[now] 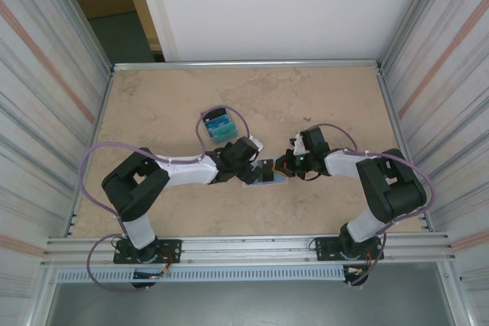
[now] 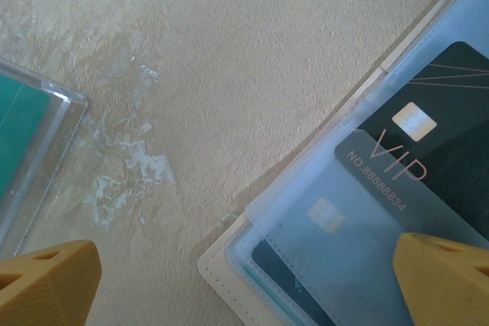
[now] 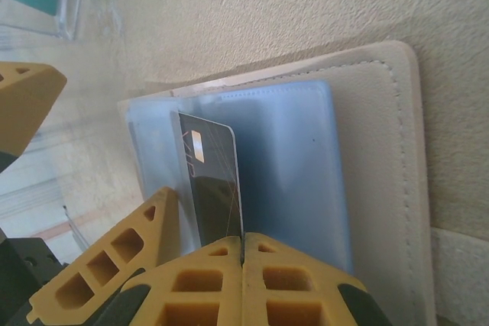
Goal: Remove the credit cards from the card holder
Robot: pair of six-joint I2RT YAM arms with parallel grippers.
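The beige card holder (image 1: 269, 179) lies open on the table between both grippers, its pale blue sleeves (image 3: 294, 158) facing up. My right gripper (image 3: 241, 240) is shut on the edge of a black credit card (image 3: 208, 177) marked VIP (image 2: 447, 104), which sticks partly out of a clear sleeve. More credit cards (image 2: 325, 215) sit inside the sleeves, one of them dark blue (image 2: 302, 284). My left gripper (image 2: 243, 257) hangs open over the holder's corner (image 2: 225, 276), one finger (image 2: 447, 280) above the sleeves and the other (image 2: 46, 284) over bare table.
A clear plastic tray (image 1: 220, 126) holding teal and blue cards stands just behind the left gripper, and its corner (image 2: 65, 112) shows in the left wrist view. Pale striped walls enclose the table on the left and right.
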